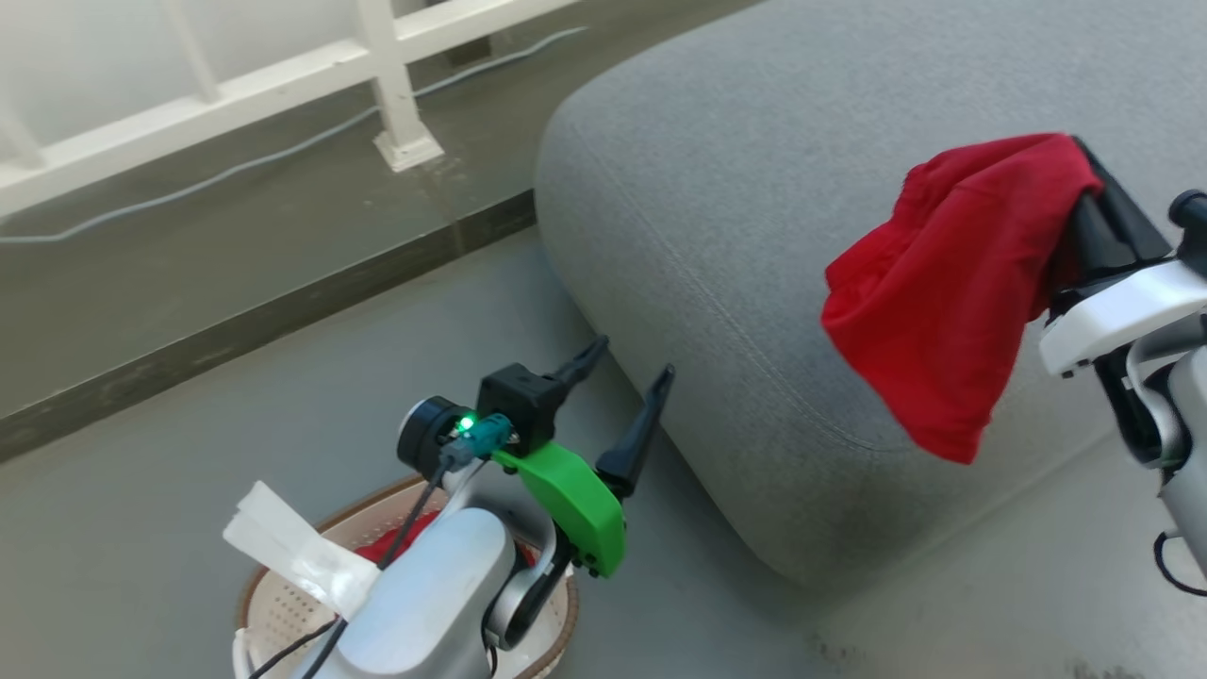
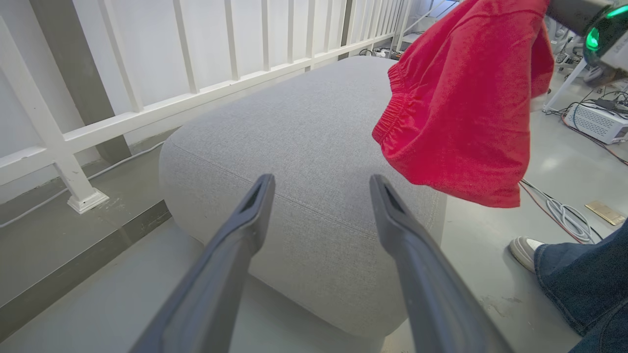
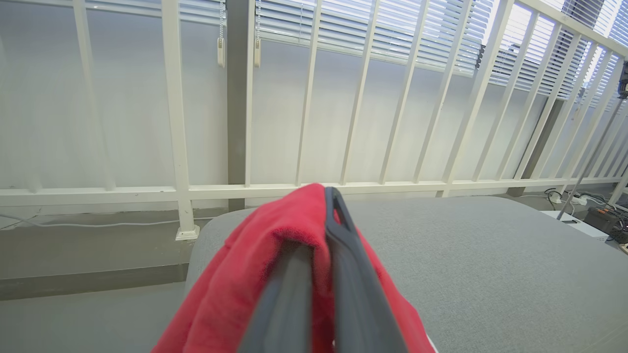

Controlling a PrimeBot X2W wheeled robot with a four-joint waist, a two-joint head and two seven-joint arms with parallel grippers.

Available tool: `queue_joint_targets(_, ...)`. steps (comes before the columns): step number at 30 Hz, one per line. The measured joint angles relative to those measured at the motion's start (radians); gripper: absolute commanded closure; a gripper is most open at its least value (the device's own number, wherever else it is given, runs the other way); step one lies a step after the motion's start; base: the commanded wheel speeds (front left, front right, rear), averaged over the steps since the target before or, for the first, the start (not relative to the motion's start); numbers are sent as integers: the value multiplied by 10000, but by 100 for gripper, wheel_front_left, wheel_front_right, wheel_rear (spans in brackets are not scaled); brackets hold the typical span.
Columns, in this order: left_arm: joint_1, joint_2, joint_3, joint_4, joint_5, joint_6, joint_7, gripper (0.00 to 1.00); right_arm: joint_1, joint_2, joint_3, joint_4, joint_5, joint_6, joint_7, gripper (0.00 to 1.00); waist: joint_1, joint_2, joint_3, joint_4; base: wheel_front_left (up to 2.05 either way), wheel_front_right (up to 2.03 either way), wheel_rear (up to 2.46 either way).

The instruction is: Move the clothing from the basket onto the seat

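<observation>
Two red garments are showing. One red garment (image 1: 943, 292) is hanging in the air from the right claw (image 3: 321, 225), bunched and draping down over the near edge of the seat (image 1: 717, 217). In the left wrist view its gathered waistband is facing the cushion and its hem is dangling free, not lying on the fabric. The right claw's two dark fingers are pressing together with a fold of this cloth pinched between them – the right wrist view is showing the red fabric spilling down both sides of the fingers.

The second garment (image 1: 401, 539) is lying inside the one basket (image 1: 273, 613), with just a patch of red peeking out from under the left forearm. The basket is sitting on the grey floor (image 1: 283, 396), near the seat's front corner but apart from it.

The left claw (image 1: 634, 360) is hovering above the basket – its two fingers are standing spread wide with nothing between them, tips pointing towards the seat's side. A green cover (image 1: 570, 505) is sitting on its wrist, and a white strip (image 1: 292, 552) is sticking out from the forearm.

The single grey seat is filling the middle ground, its top bare where it can be seen. Behind it one white railing (image 1: 377, 57) is running along the wall, with a pale cable (image 1: 236, 165) trailing on the floor below. In the left wrist view a person's leg in blue jeans (image 2: 584, 284) and one light shoe (image 2: 522, 247) are standing on the floor beside the seat.
</observation>
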Motion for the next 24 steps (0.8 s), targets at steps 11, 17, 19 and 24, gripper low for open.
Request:
queue_joint_targets(11,-8,-4,-516,-219,360,-178,268,0,344,-314,-568,-698,77,-196,0,100,0,0,630,-547,0,0,0)
queue_joint_targets(17,-41,-2,-525,-280,372,-178,366,0,403,-274,-554,-796,111,-242,0,100,0,0,882,-597,0,0,0)
queue_joint_targets(19,-52,12,-523,-318,405,-176,456,0,387,-230,-533,-796,180,-157,0,100,0,0,983,-601,0,0,0)
queue_joint_targets(24,-229,100,-543,-531,546,-148,694,0,-26,-192,-564,-777,370,-31,13,100,0,0,1334,-580,0,0,0)
